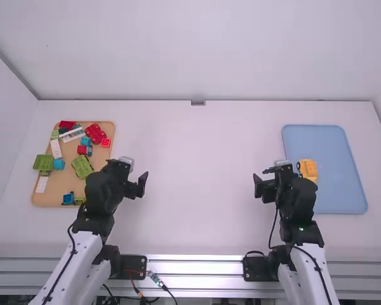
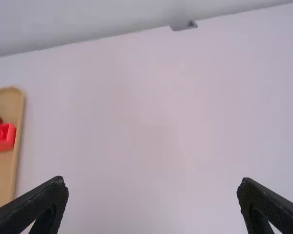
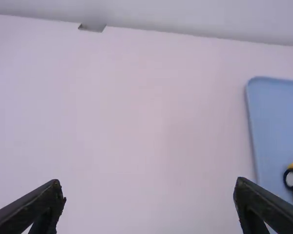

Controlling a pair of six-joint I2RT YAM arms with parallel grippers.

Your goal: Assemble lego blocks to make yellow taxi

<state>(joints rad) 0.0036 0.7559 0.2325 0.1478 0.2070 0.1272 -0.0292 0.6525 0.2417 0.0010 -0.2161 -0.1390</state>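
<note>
the blue tray (image 1: pixel 336 149) lies at the right of the high view. the right gripper (image 3: pixel 150 189), wide and empty, is nearer it than the left gripper (image 2: pixel 152 189), also wide; the yellow car (image 1: pixel 308 169) sits right of the right gripper, long axis unclear.

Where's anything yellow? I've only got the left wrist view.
Observer: High view: a yellow toy-block vehicle part sits on the light-blue rectangular tray.
Operator: Right arm's state?
Observer: Its black two-finger claw is open, nothing between the fingers.
Operator: My side, just red blocks on the flat tan tray?
Observer: No, high view also has a green block piece on the flat tan tray.
</note>
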